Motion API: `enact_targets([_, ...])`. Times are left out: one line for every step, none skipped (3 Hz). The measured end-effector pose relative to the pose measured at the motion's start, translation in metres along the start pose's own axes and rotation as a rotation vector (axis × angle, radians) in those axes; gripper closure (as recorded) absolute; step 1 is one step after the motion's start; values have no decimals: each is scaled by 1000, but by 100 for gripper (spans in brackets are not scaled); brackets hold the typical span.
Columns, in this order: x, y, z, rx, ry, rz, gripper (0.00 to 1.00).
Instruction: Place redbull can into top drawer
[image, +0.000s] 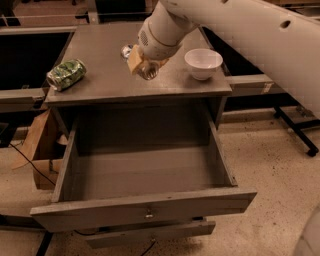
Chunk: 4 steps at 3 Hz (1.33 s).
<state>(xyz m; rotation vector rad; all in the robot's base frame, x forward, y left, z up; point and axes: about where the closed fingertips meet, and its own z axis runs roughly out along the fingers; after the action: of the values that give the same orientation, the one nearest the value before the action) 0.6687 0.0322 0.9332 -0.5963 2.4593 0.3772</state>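
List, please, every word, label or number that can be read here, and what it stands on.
No text can be read.
The redbull can, held in the claw above the cabinet top: its print cannot be made out.
The green can, lying on the cabinet top: pattern only, no legible lettering.
The white bowl and top drawer: no markings visible.
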Motion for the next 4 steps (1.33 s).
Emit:
enact_targets([23,13,-4,-61,-21,-42,100])
enact_targets([77,27,6,-156,-23,-91,100])
enact_targets([114,32,36,-212,20,-70,100])
enact_targets([139,29,83,-231,99,-24,100])
